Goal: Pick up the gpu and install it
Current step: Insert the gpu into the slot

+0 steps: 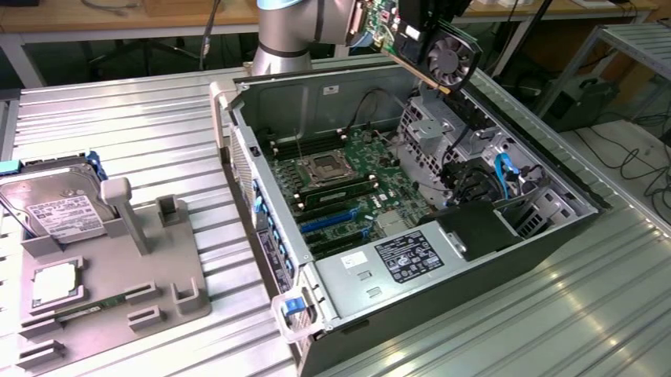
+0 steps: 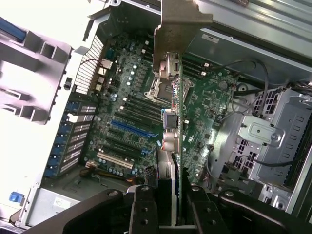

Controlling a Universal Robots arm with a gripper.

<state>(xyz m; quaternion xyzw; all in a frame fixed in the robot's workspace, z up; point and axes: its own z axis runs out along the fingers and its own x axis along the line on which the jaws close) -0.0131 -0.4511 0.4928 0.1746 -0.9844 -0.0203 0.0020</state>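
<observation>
Between the clamped fingers of my gripper point(image 2: 168, 214) sits the gpu point(image 2: 178, 122), edge-on, with its pale bracket point(image 2: 183, 22) at the far end. It hangs above the open computer case point(image 1: 304, 98), clear of the motherboard point(image 2: 122, 92). The card lies crosswise to the long blue slot point(image 2: 132, 127). I judge it needs squaring parallel to that slot, bracket toward the vented rear wall point(image 2: 87, 66), and held level without tilt.

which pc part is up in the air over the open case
The gpu, the fan card held in the gripper above the case; the hard drive sits on the grey holder.
</observation>
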